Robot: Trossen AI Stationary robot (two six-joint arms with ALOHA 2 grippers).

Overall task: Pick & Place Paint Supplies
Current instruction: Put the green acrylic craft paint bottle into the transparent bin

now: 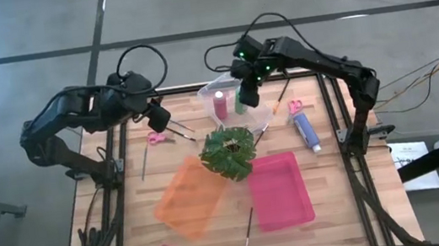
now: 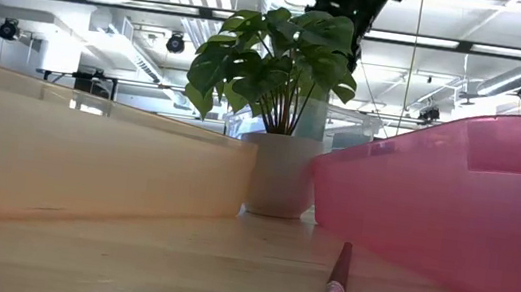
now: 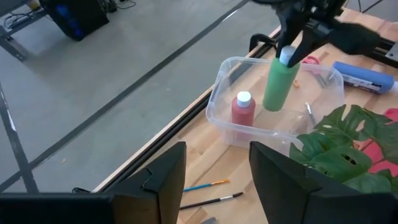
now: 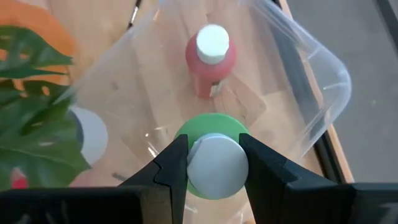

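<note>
Right end effector (image 4: 213, 163) pinching green bottle (image 1: 239, 99) by its white cap, upright above clear tray (image 1: 261, 113) at bench's twelve o'clock; maroon-pink bottle (image 1: 220, 104) standing inside at nine o'clock of it. Left end effector (image 1: 161, 118) spread, empty, near pink-handled scissors (image 1: 156, 137).

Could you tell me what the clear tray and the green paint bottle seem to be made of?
Clear tray: likely thin glossy plastic; the wood shows through its walls. Green paint bottle: apparently smooth opaque plastic with a pale cap, gripped at the cap by the right gripper.
</note>
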